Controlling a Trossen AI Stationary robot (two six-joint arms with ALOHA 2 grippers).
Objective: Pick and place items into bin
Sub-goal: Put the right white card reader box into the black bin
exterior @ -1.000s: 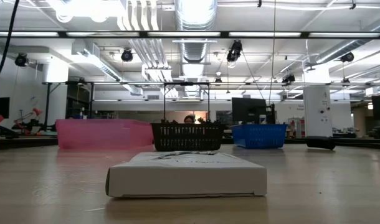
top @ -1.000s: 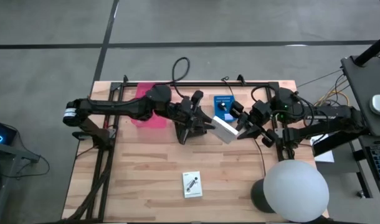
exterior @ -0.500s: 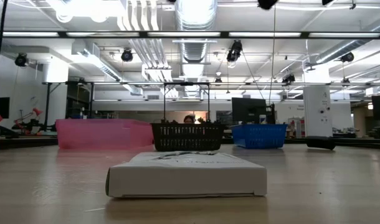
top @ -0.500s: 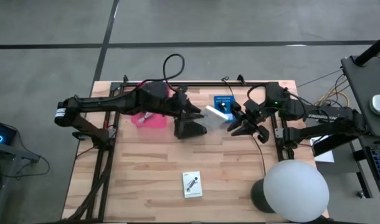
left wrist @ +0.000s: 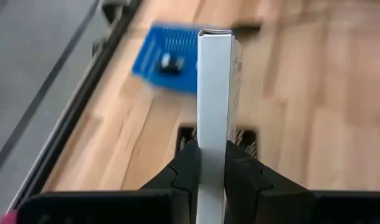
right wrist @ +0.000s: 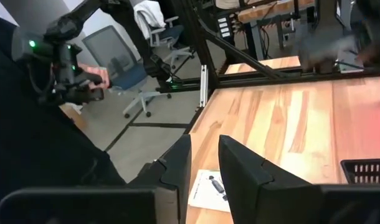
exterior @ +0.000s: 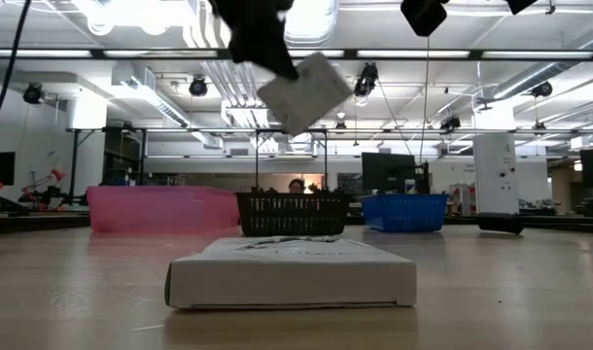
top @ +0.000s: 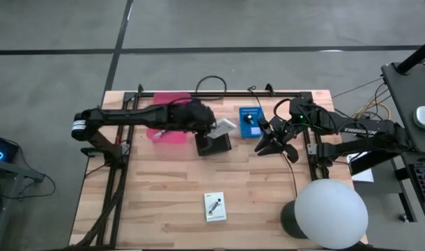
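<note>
A white flat packet hangs in my left gripper above the far side of the black basket. The low view shows this packet tilted, high over the table. My right gripper is open, touches nothing and hovers to the right of the basket, near the blue bin. That bin holds a small dark knob. A second white packet lies flat near the table's near edge. My left gripper pinches the white packet between its two fingers, one on each flat face, at the packet's end. The fingers come from above, slanting. The packet is lifted clear and hangs tilted below them, over the black basket.
A pink bin stands to the left of the black basket, under my left arm. The three bins stand in a row on the table's far half. A lamp's white globe covers the near right corner. Bare wood lies around the near packet.
A second ago the packet sat between both grippers, to the right of the black basket. My left gripper has carried it toward the table's left and far edge, over the basket. The right gripper no longer touches it and stays near the blue bin.
</note>
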